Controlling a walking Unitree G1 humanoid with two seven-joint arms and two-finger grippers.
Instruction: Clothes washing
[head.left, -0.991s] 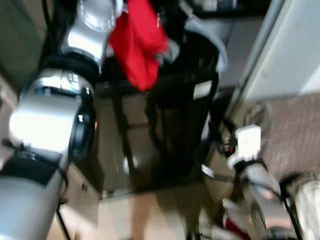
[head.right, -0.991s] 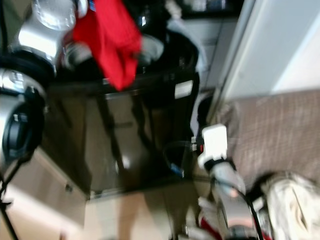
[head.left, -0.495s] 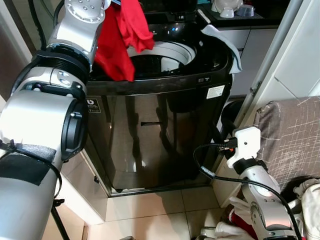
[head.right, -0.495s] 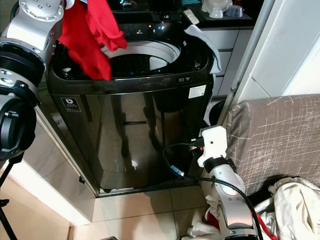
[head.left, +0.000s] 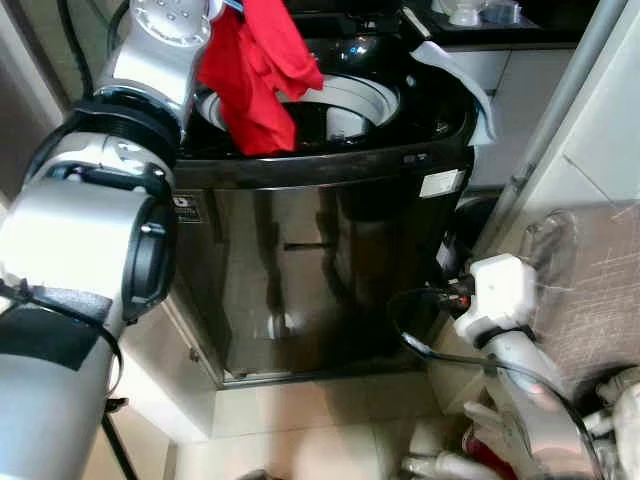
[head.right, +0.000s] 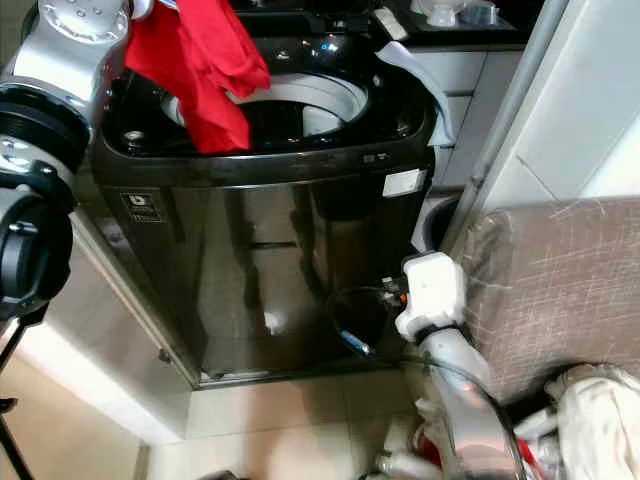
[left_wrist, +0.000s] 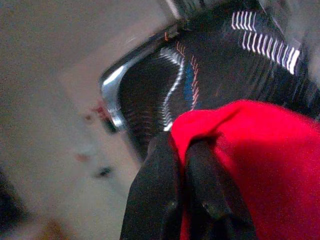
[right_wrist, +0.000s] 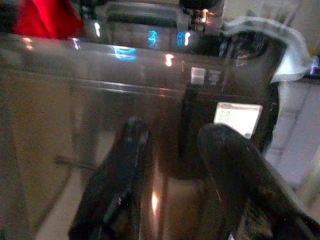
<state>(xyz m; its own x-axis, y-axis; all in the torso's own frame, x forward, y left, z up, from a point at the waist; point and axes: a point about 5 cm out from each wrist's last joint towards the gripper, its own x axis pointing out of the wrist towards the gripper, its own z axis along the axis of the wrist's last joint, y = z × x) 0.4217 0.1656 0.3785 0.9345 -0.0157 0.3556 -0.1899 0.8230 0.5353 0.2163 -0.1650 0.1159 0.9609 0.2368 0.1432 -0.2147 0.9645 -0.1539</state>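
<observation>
A black top-loading washing machine (head.left: 320, 250) stands in front of me with its lid up and its pale drum opening (head.left: 350, 105) showing. My left arm (head.left: 160, 40) is raised over the machine's left rim. My left gripper (left_wrist: 180, 150) is shut on a red garment (head.left: 255, 75), which hangs bunched over the left edge of the opening. The red garment (left_wrist: 260, 160) lies against the black fingers in the left wrist view. My right arm (head.left: 495, 295) is low beside the machine's front right corner. My right gripper (right_wrist: 172, 150) is open, with nothing between its fingers, and faces the machine's dark front.
A white cloth (head.left: 460, 80) drapes over the machine's right rim. A grey-brown upholstered seat (head.right: 560, 270) is at the right, with pale laundry (head.right: 600, 420) below it. A white door frame (head.right: 520, 110) runs along the right. Tiled floor (head.left: 300, 420) lies before the machine.
The camera has shifted a little, and a blurred view has turned sharper. The red garment stays in my left gripper over the machine's left rim. The right arm stays low.
</observation>
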